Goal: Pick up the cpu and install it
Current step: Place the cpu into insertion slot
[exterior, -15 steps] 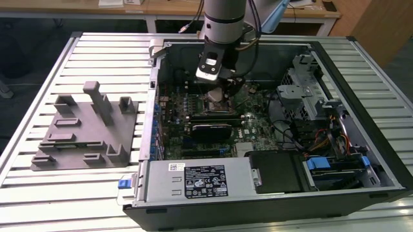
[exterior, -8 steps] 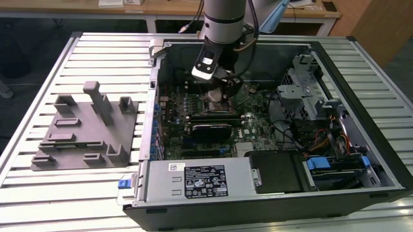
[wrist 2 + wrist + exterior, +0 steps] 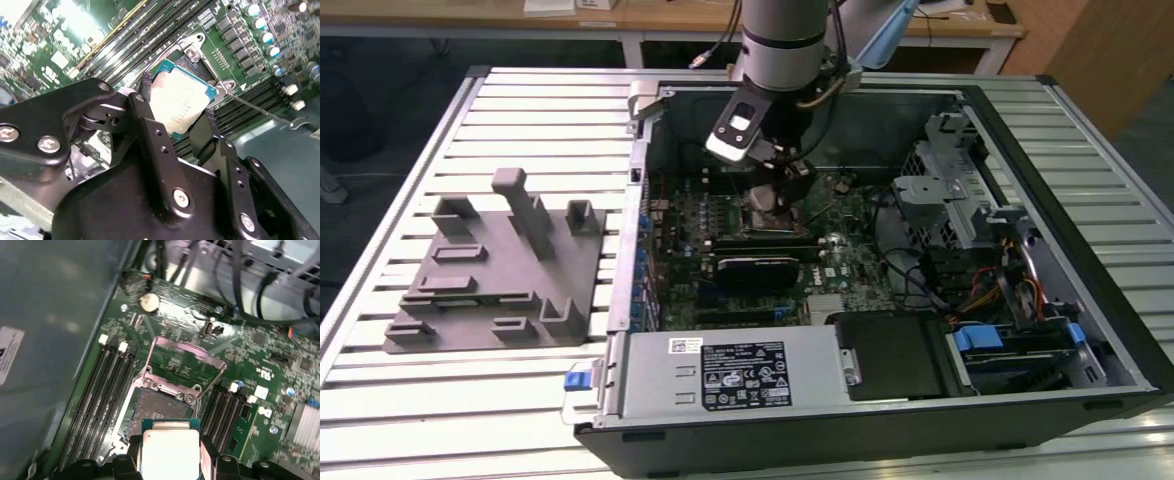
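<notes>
The gripper (image 3: 177,105) is clamped on the cpu (image 3: 184,95). In both wrist views its two black fingers (image 3: 150,117) press on opposite edges of the small square chip, whose pale silver-grey top faces the cameras. In the second wrist view the chip looks slightly tilted against the board below it. In the first wrist view the cpu (image 3: 170,452) hangs at the near edge of the open socket (image 3: 157,407), whose dark contact field lies bare. The metal load plate (image 3: 187,357) stands swung up at the socket's far side. Whether the chip touches the socket I cannot tell. A thin metal lever (image 3: 255,107) reaches out from the socket frame, and long memory slots (image 3: 107,385) run on both sides of it. A round coin battery (image 3: 148,301) sits further off on the green motherboard (image 3: 260,350). In the exterior view the arm (image 3: 781,40) comes down from the upper middle of the frame, with the gripper (image 3: 787,185) low inside the open computer case (image 3: 1107,330). The grey power supply (image 3: 734,370) lies along the case's lower edge. On the exterior view's left, a grey fixture (image 3: 494,270) with upright blocks rests on the slatted table (image 3: 520,110), well apart from the case.
</notes>
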Robot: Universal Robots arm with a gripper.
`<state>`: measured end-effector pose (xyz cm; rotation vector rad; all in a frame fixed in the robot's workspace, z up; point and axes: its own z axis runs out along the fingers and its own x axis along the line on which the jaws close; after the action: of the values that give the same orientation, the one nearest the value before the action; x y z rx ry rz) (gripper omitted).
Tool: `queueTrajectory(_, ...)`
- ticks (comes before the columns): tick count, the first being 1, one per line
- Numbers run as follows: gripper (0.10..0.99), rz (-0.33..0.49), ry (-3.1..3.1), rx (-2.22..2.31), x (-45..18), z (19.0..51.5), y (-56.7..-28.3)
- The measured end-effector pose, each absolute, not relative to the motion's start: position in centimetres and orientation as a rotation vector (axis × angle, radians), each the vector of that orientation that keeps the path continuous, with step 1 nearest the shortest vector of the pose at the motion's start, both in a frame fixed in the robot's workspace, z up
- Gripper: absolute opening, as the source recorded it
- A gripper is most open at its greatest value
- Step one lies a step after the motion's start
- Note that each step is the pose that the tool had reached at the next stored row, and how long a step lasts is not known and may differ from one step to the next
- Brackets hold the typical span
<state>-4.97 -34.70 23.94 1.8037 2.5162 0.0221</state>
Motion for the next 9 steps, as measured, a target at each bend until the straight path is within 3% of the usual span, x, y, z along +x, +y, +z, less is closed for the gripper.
queueTrajectory(9, 0.541, 0.016, 2.359, 2.004, -4.97, 23.87, -34.7)
